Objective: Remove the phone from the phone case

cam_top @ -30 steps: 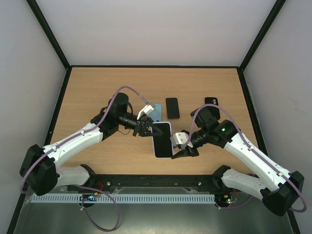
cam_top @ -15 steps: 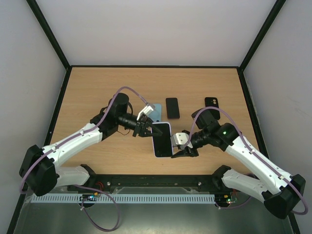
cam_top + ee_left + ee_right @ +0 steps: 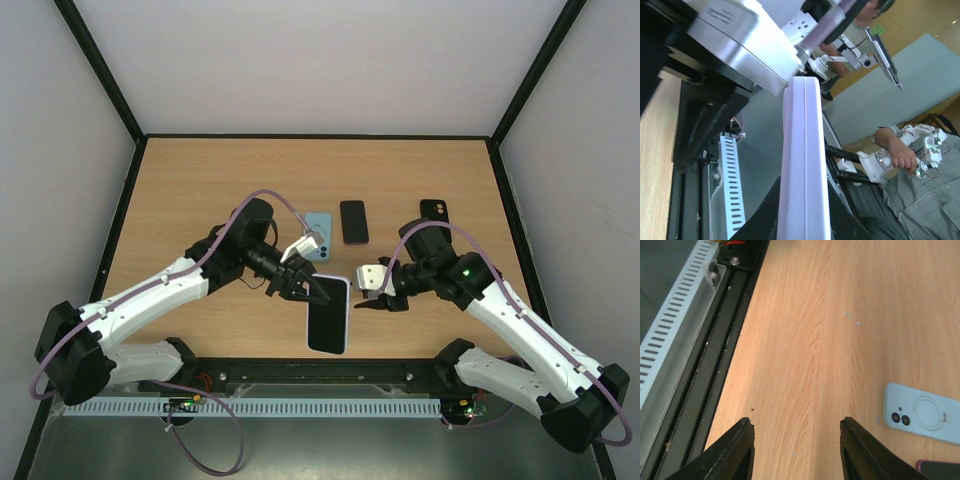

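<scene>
"Where's the phone?"

"Close to the near edge of the desk [image 3: 200,180], about midway along. The phone [image 3: 328,318] sits in its lilac case [image 3: 802,150], dark screen up. The left gripper [image 3: 313,290] is clamped on its far end. From the wrist camera the case is edge-on between the fingers, so I'd say it's held off the wood."

"And the other arm?"

"The right gripper [image 3: 368,300] hangs just beside the phone's far right corner, not touching it. Its fingers [image 3: 735,452] are partly open with only bare desk between them."

"Which way does the phone lie?"

"Its long axis runs from far edge to near edge, leaning a little. The free end points at the near edge. The phone is to the left of the right gripper, and that's the only free hand, so I'd expect it to come in sideways across the short axis and catch a long side."

"Anything beyond?"

"Farther back, near the middle, are a light blue case [image 3: 318,222] and a black phone [image 3: 353,221] side by side. Over to the right is a smaller black item [image 3: 433,208], phone or case I can't tell."
</scene>
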`<state>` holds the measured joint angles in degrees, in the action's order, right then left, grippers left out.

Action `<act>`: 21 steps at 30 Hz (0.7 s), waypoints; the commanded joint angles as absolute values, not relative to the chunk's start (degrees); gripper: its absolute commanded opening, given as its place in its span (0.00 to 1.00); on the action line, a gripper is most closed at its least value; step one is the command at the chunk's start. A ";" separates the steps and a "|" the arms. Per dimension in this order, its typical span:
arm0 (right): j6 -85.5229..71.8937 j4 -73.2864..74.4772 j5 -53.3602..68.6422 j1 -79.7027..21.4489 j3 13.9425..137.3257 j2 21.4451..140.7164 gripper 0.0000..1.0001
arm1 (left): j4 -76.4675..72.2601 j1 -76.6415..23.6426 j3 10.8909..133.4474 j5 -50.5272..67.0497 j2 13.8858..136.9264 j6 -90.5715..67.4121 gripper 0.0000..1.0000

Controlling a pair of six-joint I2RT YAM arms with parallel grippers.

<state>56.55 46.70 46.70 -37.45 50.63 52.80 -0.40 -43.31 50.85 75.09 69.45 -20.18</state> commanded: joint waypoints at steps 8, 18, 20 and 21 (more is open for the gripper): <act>44.06 44.31 48.85 -36.87 56.31 50.49 0.45 | 0.03 -41.90 52.30 73.86 64.73 -20.26 0.03; 25.49 44.54 48.13 -36.33 56.90 48.89 0.59 | 0.31 -35.84 46.69 59.46 56.81 -17.58 0.02; 26.72 46.70 48.43 -36.34 56.48 48.86 0.62 | 0.03 -35.32 45.73 57.65 55.73 -16.46 0.02; 27.06 47.21 48.67 -36.30 56.17 48.99 0.62 | -0.39 -35.25 45.27 57.24 55.48 -15.90 0.02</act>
